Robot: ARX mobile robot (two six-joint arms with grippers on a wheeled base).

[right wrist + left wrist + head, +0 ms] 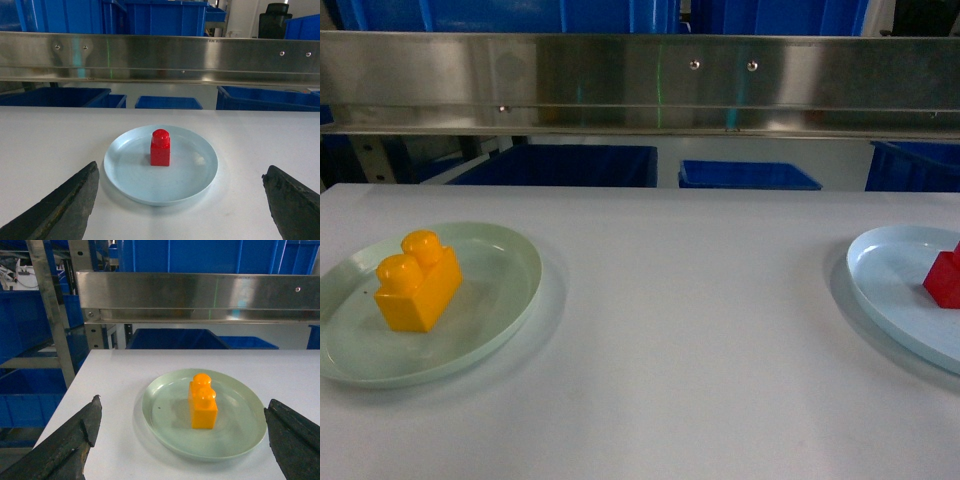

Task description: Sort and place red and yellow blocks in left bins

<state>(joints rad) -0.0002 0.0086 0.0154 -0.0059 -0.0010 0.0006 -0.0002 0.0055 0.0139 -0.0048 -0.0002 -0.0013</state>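
White tabletop [680, 330] w/ a stainless shelf rail [640, 85] across the top of the head view and blue bins [560, 165] behind and below it, upper centre. Yellow block [417, 282], two round studs up, sits upright near the middle of a pale green plate [510, 262] at lower left of the head view; red block [945, 278] sits on a light blue plate [880, 275] at the right edge, partly cut off by the frame. In the right wrist view the red block shows one round stud on top and stands just back of the plate's centre. The two plates are well apart, one per arm, which looks like a staging layout: each block laid out in front of the arm that would reach it. Left gripper [182, 440] appears in the left wrist view only as two dark fingertips [75, 440] at the lower corners, spread wide w/ nothing between them, framing the green plate ahead. Right gripper [180, 200] is likewise spread wide and empty in the right wrist view, fingertips [65, 205] low at both corners, blue plate centred between them. Neither gripper touches plate or block; both hang back from their targets, lined up for a straight approach. Judging by this, task is at its start: no block lifted, none in a bin
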